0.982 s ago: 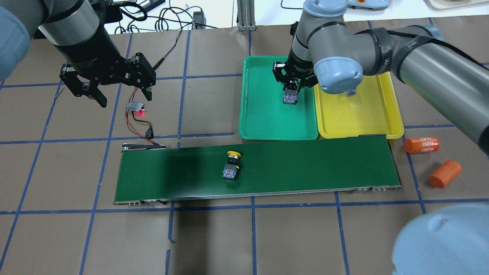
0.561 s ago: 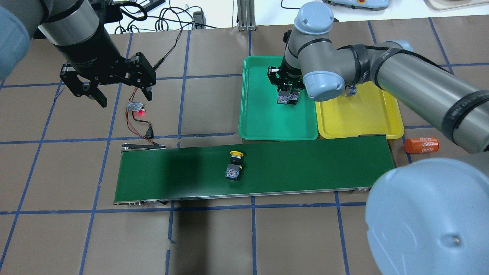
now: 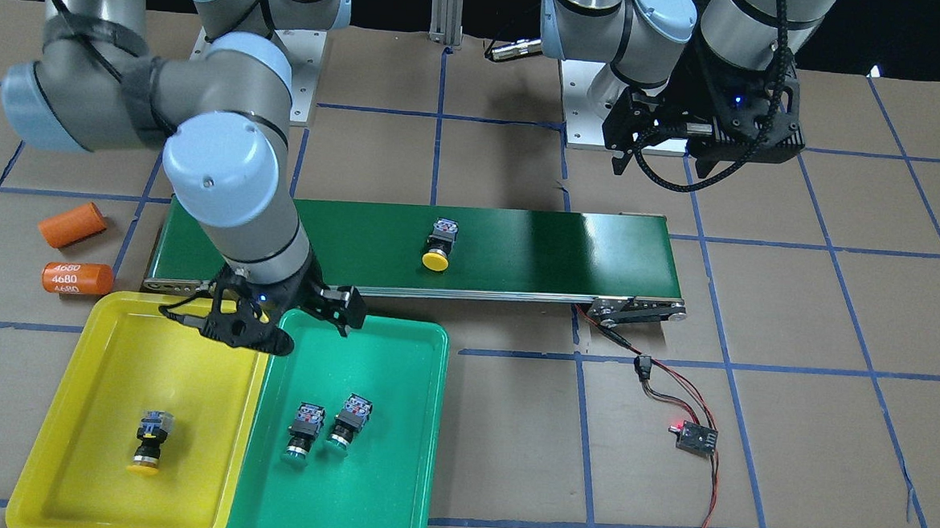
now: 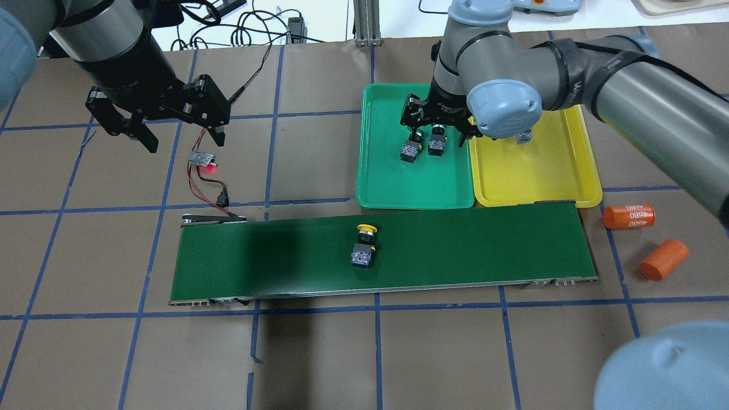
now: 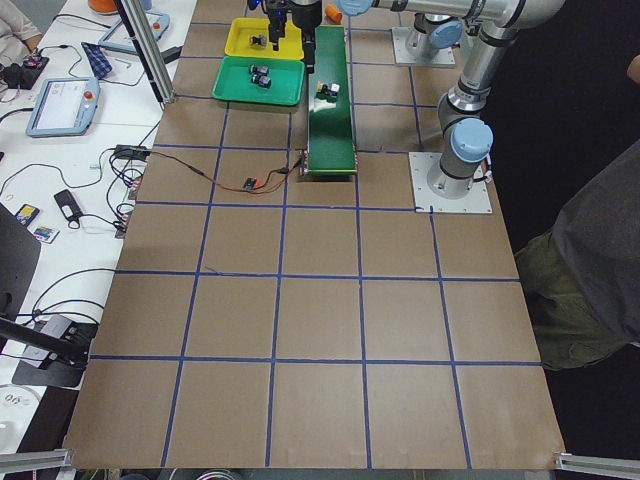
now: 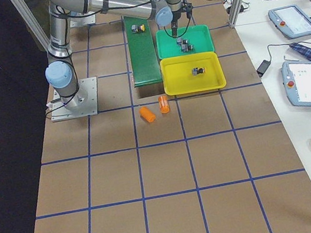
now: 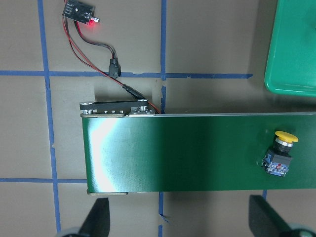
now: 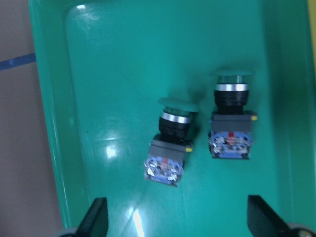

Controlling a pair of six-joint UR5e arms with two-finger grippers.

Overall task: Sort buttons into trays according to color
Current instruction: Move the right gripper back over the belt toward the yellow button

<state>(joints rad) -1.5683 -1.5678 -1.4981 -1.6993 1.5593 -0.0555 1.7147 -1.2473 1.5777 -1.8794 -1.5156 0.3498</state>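
Two green buttons (image 4: 410,149) (image 4: 437,142) lie side by side in the green tray (image 4: 387,182); they also show in the right wrist view (image 8: 170,145) (image 8: 231,121). My right gripper (image 4: 435,122) hovers above them, open and empty. One yellow button (image 4: 524,136) lies in the yellow tray (image 4: 541,176). Another yellow button (image 4: 364,247) lies on its side on the dark-green conveyor belt (image 4: 273,262), and also shows in the left wrist view (image 7: 280,154). My left gripper (image 4: 182,139) is open and empty, high over the table at the left, away from the belt.
Two orange cylinders (image 4: 629,216) (image 4: 663,259) lie right of the belt's end. A small sensor board (image 4: 202,159) with red and black wires lies beyond the belt's left end. Cables lie at the table's far edge.
My right gripper has opened, left the green button beside the other one in the green tray, and risen. The yellow button on the belt has moved right. My left arm barely shifted.
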